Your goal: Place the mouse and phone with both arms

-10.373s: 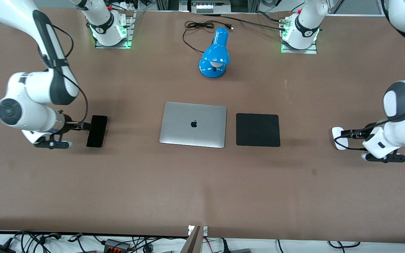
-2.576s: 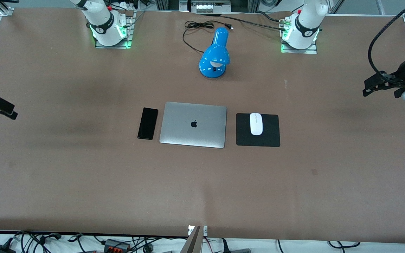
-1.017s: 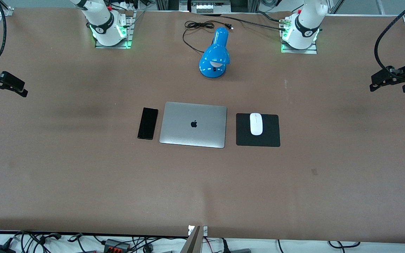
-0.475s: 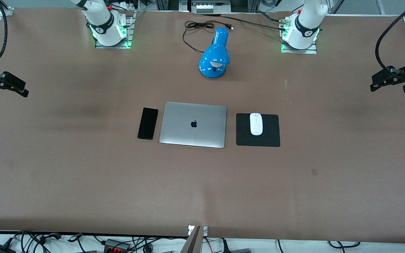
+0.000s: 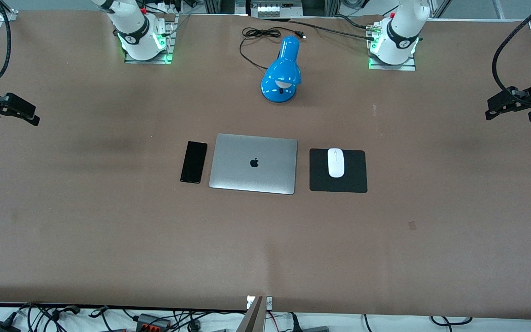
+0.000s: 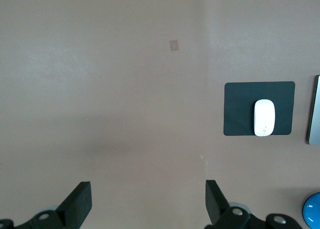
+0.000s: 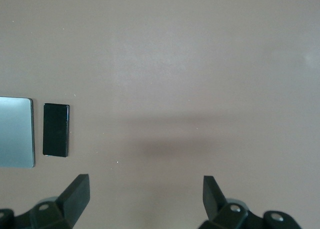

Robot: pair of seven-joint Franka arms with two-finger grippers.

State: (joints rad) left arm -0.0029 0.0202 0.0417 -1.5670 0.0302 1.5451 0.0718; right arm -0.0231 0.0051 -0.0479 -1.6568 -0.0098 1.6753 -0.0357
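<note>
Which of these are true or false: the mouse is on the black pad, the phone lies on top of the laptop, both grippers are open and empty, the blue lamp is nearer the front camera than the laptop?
1. The mouse sits on the black pad. True.
2. The phone lies on the laptop. False: it lies on the table beside the laptop, toward the right arm's end.
3. The left gripper and right gripper are open and empty. True.
4. The blue lamp is nearer the front camera than the laptop. False: it is farther.

Left hand (image 6: 145, 201) raised, open, right hand (image 7: 145, 196) likewise
</note>
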